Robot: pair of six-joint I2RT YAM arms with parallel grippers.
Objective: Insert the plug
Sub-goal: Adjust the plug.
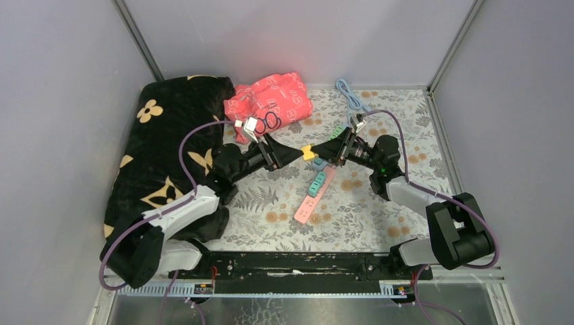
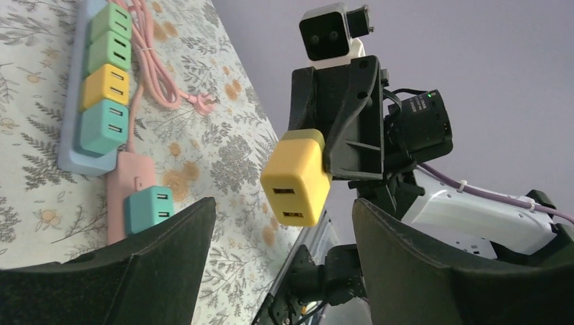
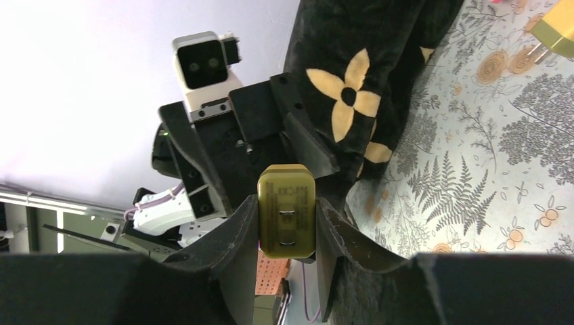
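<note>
Yellow plug (image 3: 287, 211): one, held off the surface (image 1: 379, 203) near its middle, between the two arm tips. Right gripper (image 1: 323, 149): jaws clenched on the plug's two flanks, with its two flat prongs facing the right wrist camera. Left gripper (image 2: 283, 206): jaws released, one on each side of the plug, neither touching it.

Count, left wrist view: two power strips. Pale blue strip (image 2: 84, 162) carries four adapters: two green, one yellow, one teal. Pink strip (image 2: 122, 179) shows one teal adapter (image 2: 150, 208); its near end is hidden behind a jaw. Pink cable (image 2: 159, 74) loops beside the blue strip.

Top view: pink strip at 6 o'clock of the plug; blue strip mostly hidden under the right arm. Red printed cloth (image 1: 269, 98) at 11 o'clock, black flowered cloth (image 1: 159, 128) at 9 o'clock, blue cable (image 1: 348, 91) at 1 o'clock.

Right wrist view: second yellow piece with prongs (image 3: 556, 30) at 2 o'clock, cut off by the frame edge. Lettering on the held plug's prong face is too small to read.
</note>
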